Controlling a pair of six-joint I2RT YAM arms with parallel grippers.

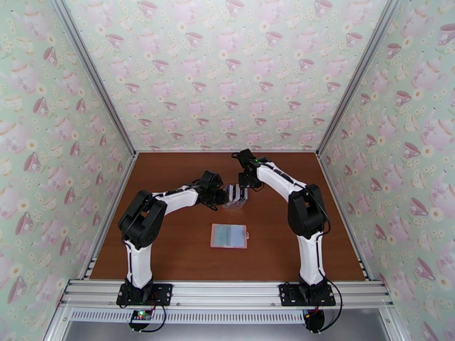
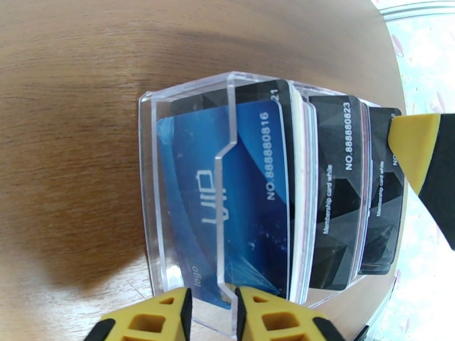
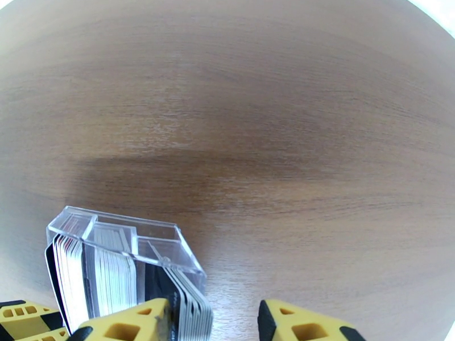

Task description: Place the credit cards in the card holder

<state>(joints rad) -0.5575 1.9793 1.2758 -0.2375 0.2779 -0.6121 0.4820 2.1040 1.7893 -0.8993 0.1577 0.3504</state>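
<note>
Near the middle of the brown wooden table (image 1: pixel 170 245), a clear slotted rack (image 2: pixel 149 211) packed with the credit cards (image 3: pixel 108 274), all standing on edge in its slots. In the front slot, a blue card (image 2: pixel 250 188) printed with a white number. Behind it, black cards (image 2: pixel 341 183) with white numbers of their own, and thin pale-edged ones pressed between. Left gripper (image 2: pixel 213 316) clenched on the rack's notched front wall, one yellow fingertip on either side of the clear plastic, reaching in from the left side of the rack in the overhead view (image 1: pixel 222 195). Right gripper (image 3: pixel 213 316) at the opposite end of the rack, jaws released and standing apart: one yellow finger (image 3: pixel 131 322) right against the outermost cards, the other well clear over bare wood, nothing pinched between the two. Closer to the arm bases, well apart from the rack and from both grippers, the card holder (image 1: pixel 229 235) flat on the table, with a pale pink border, a grey-blue face and a small tab on its right edge. Opened out or folded shut: cannot tell from above.
</note>
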